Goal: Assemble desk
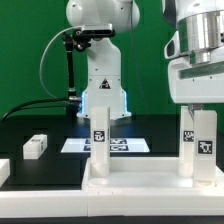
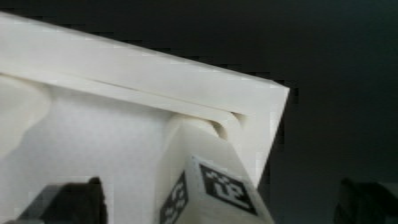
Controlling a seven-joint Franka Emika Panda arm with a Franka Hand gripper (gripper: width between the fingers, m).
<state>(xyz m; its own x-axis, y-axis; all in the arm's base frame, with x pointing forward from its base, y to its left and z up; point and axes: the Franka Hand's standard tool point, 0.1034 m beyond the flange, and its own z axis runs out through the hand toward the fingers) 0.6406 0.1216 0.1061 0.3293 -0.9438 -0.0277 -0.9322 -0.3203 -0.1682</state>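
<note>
Desk top (image 1: 145, 172) lies flat along the lower edge of the exterior view, from about the middle over to the exterior view's right, with its rim facing up. You have three square white legs standing upright in it: one leg (image 1: 101, 120) near the frame's centre and two legs close together at the exterior view's right, each with a black-and-white tag on its side. Your gripper (image 1: 197, 102) hangs straight above those two legs in the upper right of the frame, its white body reaching up out of the picture. In the wrist view you look down on a corner of the top (image 2: 107, 90), where the tagged leg (image 2: 222, 185) rises out of the rimmed corner toward the camera. The two dark fingers (image 2: 71, 200) stand on either side of this leg with a clear gap on each side, so the jaws are spread wide and grip nothing. On the black table (image 1: 50, 125), at the exterior view's left, a loose leg (image 1: 35, 147) lies on its side, well apart from the top. Another white part (image 1: 3, 172) is cut off by the left edge of the frame, and you cannot tell what it is. The marker board (image 1: 78, 145) lies flat behind the centre leg, in front of the arm's white base (image 1: 100, 75), and a green backdrop (image 1: 30, 50) fills the rear.
</note>
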